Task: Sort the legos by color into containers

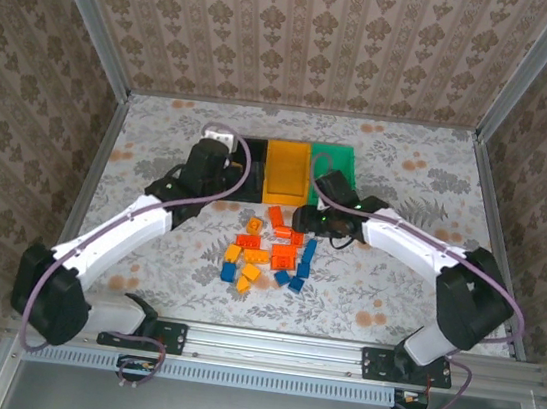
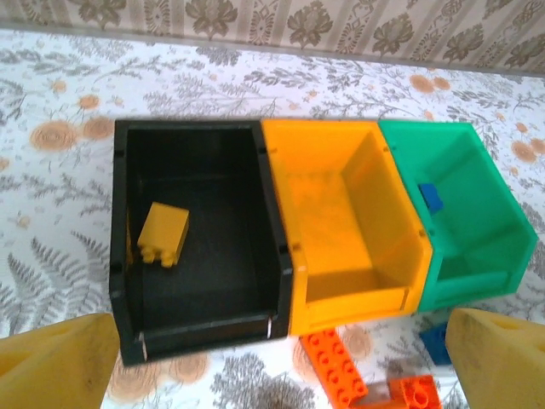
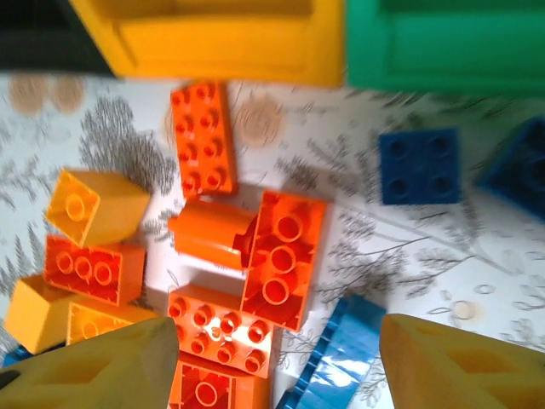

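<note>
Top view high over table (image 1: pixel 437 186); wrist views close, downward, yellow-orange bin (image 2: pixel 358 308) in common.

Floral table (image 1: pixel 409 172) carries joined containers (image 2: pixel 353 308) and scattered legos (image 1: pixel 282 256) (mostly orange).

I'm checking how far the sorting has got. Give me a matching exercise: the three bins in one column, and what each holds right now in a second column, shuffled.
Column 1:
1. black bin
2. yellow-orange bin
3. green bin

Column 2:
A. holds a blue brick
B. no brick seen inside
C. holds a yellow brick

Pairs: 1-C, 2-B, 3-A
</note>
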`<state>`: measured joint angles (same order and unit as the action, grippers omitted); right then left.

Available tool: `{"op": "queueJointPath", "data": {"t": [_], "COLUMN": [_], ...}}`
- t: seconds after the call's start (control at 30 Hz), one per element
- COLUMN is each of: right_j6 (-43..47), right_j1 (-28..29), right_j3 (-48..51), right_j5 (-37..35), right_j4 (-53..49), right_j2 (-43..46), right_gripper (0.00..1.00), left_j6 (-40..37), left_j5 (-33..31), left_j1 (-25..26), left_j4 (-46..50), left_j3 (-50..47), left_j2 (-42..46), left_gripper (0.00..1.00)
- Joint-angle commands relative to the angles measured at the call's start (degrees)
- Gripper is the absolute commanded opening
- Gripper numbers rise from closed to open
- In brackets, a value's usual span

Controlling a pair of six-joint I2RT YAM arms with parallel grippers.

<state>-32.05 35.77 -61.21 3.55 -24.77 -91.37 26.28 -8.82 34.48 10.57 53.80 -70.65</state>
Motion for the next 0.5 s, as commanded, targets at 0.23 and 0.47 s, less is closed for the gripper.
{"op": "queueJointPath", "data": {"t": [0.23, 0.47], "right_j6": [1.3, 0.3], "right_j1": [5.5, 7.6], "right_j3": [-6.5, -9.6], "right_j5": [-5.5, -7.5], "right_j4": [-3.2, -1.5], "right_j2": [-9.2, -12.3], "right_gripper": [0.65, 0.65], "left_j6": [3.6, 4.2], "left_j5": [-3.7, -4.1], "left_j1": [0.3, -0.5], "left_j4": [3.8, 3.4], "left_j3": [-8.9, -11.1], "left_j2": [9.1, 10.3], "left_gripper": [1.00, 1.00]}}
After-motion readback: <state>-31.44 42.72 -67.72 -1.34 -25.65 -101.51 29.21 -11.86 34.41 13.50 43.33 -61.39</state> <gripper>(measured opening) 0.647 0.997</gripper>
